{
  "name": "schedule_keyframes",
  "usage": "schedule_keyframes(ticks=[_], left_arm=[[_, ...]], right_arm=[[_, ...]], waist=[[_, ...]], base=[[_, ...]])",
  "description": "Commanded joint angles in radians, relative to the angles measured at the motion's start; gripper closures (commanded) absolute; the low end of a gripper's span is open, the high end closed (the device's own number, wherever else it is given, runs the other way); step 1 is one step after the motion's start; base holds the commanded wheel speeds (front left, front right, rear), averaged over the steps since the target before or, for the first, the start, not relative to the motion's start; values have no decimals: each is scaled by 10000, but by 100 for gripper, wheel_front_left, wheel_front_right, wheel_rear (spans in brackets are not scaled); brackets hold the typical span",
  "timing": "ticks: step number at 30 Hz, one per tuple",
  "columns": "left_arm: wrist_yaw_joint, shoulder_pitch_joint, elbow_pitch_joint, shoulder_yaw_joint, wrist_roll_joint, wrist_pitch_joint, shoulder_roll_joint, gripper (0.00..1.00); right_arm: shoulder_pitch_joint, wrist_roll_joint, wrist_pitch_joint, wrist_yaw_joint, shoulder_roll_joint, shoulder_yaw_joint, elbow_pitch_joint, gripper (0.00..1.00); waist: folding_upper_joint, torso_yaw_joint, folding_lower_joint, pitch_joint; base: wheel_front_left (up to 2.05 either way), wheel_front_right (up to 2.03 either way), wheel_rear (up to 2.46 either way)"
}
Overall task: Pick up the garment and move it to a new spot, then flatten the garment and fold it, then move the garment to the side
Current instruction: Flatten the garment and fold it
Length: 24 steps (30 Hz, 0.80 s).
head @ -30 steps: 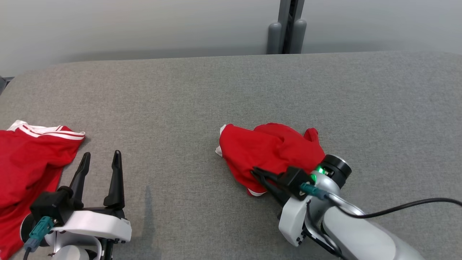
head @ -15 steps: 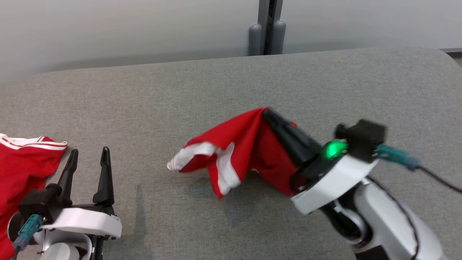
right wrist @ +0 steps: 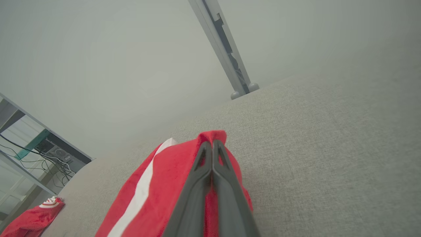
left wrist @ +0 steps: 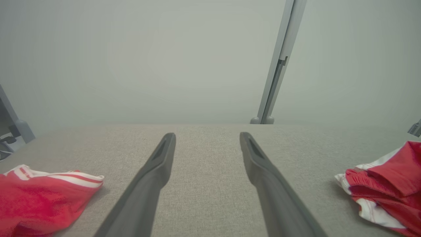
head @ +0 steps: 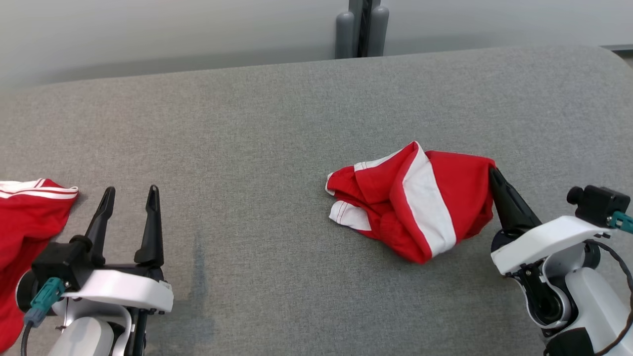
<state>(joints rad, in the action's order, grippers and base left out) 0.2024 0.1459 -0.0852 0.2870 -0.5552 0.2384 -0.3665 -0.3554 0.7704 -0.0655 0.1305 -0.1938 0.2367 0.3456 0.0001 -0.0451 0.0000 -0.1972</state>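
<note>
The garment (head: 420,202) is a crumpled red piece with a broad white stripe, lying in a heap right of the table's middle. My right gripper (head: 492,170) is shut on its right edge, fingers pointing up and to the left. The right wrist view shows those fingers (right wrist: 212,143) pressed together over the red cloth (right wrist: 158,184). My left gripper (head: 130,190) stands open at the lower left with nothing between its fingers. In the left wrist view that open gripper (left wrist: 207,135) points across bare table, with the garment (left wrist: 391,194) at the right edge.
A second red garment with white stripes (head: 24,222) lies at the table's left edge, just left of my left gripper. The grey fabric table (head: 247,123) runs wide between the two arms. A grey post (head: 361,27) stands behind the far edge.
The right gripper lifted the garment, swung it to the right and set it down, turned over so the white stripe shows. The head camera shifted. The left gripper stayed open.
</note>
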Motion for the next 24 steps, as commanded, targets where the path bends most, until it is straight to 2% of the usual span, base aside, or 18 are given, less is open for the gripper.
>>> schedule_keyframes(ticks=[1,7,8,9,10,14,18,20,24], left_arm=[[-30,226,19,-16,54,23,-38,0],[-113,335,-143,114,79,-1,-14,0],[-122,350,-187,139,82,1,-10,0],[-127,355,-200,163,85,0,0,0],[-133,368,-206,176,87,0,2,0],[-148,359,-226,238,80,20,26,0],[-101,239,-238,211,37,49,-6,0],[-65,177,-233,173,22,54,-33,0],[34,30,-168,81,-13,54,-116,0]], right_arm=[[-39,61,-124,4,-34,-39,163,100],[-97,618,-741,4,-8,265,1480,100],[-82,683,-839,4,-46,371,1634,69],[-66,773,-958,4,-86,451,1761,44],[-55,898,-1073,4,-74,508,1830,0],[2,1164,-1506,4,-229,670,1977,0],[173,1080,-1870,4,-429,489,1631,0],[255,673,-1972,4,-646,224,1374,0],[550,-561,-2020,4,-687,-734,394,0]], waist=[[-1,-11,0,-113],[-1,23,0,-58],[-1,22,0,-15],[-1,24,0,12],[-1,28,0,25],[-1,18,0,75],[-1,-32,0,178],[-1,-80,0,251],[-1,-202,0,442]], base=[[0,0,0],[0,0,0],[0,0,0],[0,0,0],[0,0,0],[0,0,0],[0,0,0],[0,0,0],[0,0,0]])
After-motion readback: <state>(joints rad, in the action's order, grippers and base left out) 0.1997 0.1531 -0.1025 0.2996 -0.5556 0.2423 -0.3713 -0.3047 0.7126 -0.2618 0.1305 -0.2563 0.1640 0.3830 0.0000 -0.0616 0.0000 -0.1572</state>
